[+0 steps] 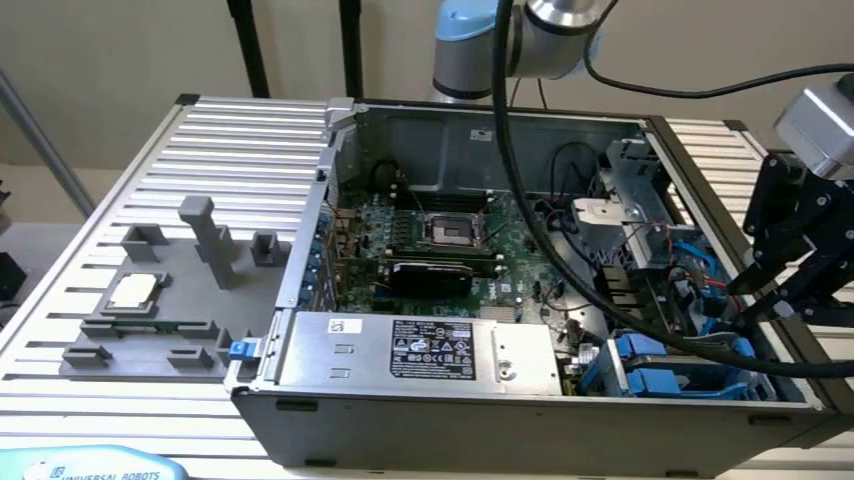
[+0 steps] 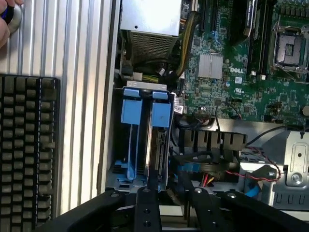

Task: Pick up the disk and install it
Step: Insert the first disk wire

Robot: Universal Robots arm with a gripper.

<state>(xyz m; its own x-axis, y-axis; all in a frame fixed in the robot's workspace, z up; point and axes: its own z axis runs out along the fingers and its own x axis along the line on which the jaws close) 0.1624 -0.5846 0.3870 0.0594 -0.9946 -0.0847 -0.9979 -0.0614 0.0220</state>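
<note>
Blue-framed disk (image 2: 159, 140): stands on edge in the drive bay (image 2: 116, 145) at a corner of the computer case (image 1: 534, 425), blue tab uppermost, just beside a second blue carrier (image 2: 131, 135) in the neighbouring slot
Black gripper (image 1: 755, 302): hangs over the exterior view's right side of the case, above the drive bay; its fingers (image 2: 146, 210) are partly closed, most likely on something
Grey power supply (image 1: 427, 350): box with a black label, along the near wall of the case, next to the bay
Green circuit board (image 1: 441, 270): lies on the case floor, with a processor socket (image 1: 451, 232) near its middle
Ribbed metal table (image 1: 240, 140): carries the case; on the exterior view's left, a grey fixture (image 1: 147, 340) holds a small square silver chip (image 1: 136, 290)
Black keyboard (image 2: 26, 154): lies on the table beside the case, on the bay's side
Bare hand (image 2: 6, 21): a person's, on the table near the keyboard
</note>
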